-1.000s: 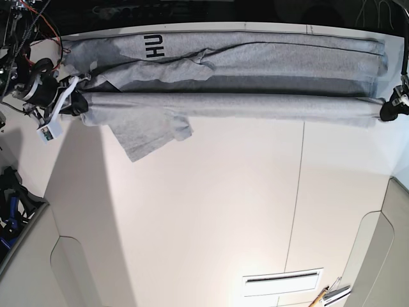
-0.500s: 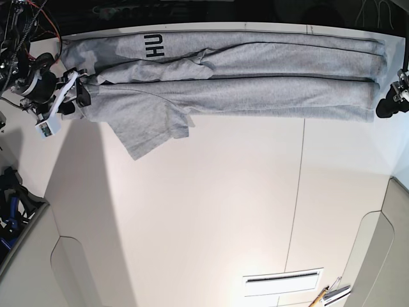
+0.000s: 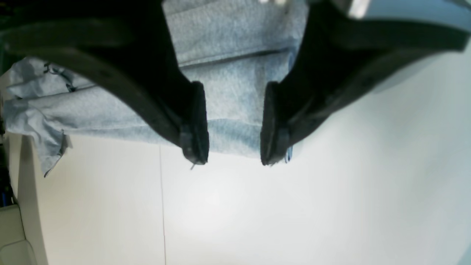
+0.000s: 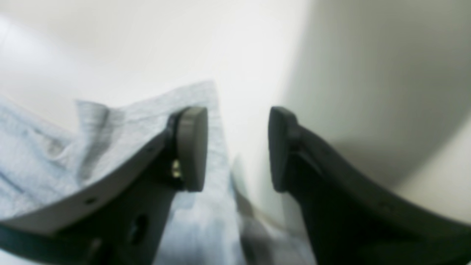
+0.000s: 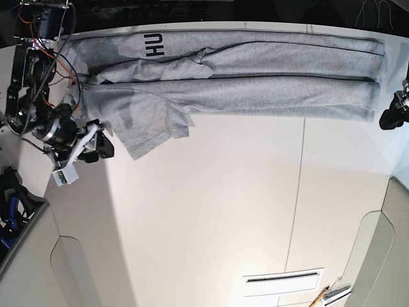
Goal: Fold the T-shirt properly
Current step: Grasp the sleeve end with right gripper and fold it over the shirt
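Note:
The light grey T-shirt (image 5: 255,89) lies in a long folded band along the table's far edge. Its black lettering (image 5: 154,45) faces up near the left end, and one sleeve (image 5: 153,131) sticks out toward the near side. My right gripper (image 5: 104,146) stands open just off that sleeve at the shirt's left end. In the right wrist view the right gripper (image 4: 235,147) is empty, with T-shirt (image 4: 48,154) cloth under one finger. My left gripper (image 5: 387,119) is at the shirt's right end. In the left wrist view the left gripper (image 3: 232,152) is open above the T-shirt (image 3: 232,103) hem.
A seam (image 5: 296,198) runs across the white table. A white slotted panel (image 5: 282,279) and a wooden-handled tool (image 5: 327,295) lie near the front right. A dark bin (image 5: 14,204) sits off the table's left side, and cabling (image 5: 38,38) hangs at the far left.
Both grippers opened and let go of the raised fold, which now lies flat on the shirt. The right gripper moved toward the near side and a little right. The left gripper barely moved.

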Tool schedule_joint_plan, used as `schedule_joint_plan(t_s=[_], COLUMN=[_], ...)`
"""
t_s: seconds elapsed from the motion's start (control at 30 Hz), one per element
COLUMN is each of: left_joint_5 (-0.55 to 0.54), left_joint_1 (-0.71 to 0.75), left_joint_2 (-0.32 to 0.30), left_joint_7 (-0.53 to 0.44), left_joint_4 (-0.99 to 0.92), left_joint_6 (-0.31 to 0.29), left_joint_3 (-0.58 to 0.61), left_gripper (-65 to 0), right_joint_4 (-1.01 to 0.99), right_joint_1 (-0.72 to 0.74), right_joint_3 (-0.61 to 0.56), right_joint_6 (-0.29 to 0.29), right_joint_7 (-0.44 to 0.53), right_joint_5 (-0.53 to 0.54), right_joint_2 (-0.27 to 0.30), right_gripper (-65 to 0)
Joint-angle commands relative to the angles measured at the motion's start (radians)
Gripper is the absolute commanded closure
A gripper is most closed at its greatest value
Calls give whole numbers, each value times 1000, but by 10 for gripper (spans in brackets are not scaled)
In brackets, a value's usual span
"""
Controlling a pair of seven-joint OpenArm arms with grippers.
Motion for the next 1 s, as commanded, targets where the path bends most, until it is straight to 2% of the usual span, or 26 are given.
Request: schedule_joint_plan(t_s=[0.0,0.13,0.23,0.27,0.33,0.37,0.5,0.63,0.83,0.97], left_joint_5=[-22,-21,-20,-20,-20,-20,-16,-3,-3,-3], left_joint_1=[-6,-6,-6,-6,-6,-6,-6,-5,-5,-5], left_joint_2=[-28,-28,-28,-28,-28,-28,-28,-28,-28,-28], left_joint_7=[-18,-18,-18,-18,-18,-18,-18,-18,-18,-18], left_joint_4=[14,14,14,14,14,14,14,14,14,14], left_joint_6=[-6,-6,-6,-6,-6,-6,-6,-6,-6,-6], left_joint_3=[-10,-10,-10,-10,-10,-10,-10,-10,-10,-10], left_gripper=[-270,-270,-270,-270,-270,-270,-270,-270,-270,-270], right_joint_4=[-36,-232,-292,-293,-293,-293,-249,-49,352,530], right_joint_1=[48,138,166,167,170,173,171,99,-153,-330], right_joint_3=[-11,-86,-133,-147,-166,-168,-167,-165,-165,-165], right_joint_6=[-2,-1,2,1,1,1,1,2,2,1], right_joint_7=[28,27,26,22,1,-23,-73,-107,-138,-138], right_joint_5=[3,2,10,10,10,9,34,72,80,90], right_joint_2=[8,-8,-28,-37,-54,-62,-71,-75,-130,-179], right_gripper=[-268,-268,-258,-220,-41,0,0,0,0,0])
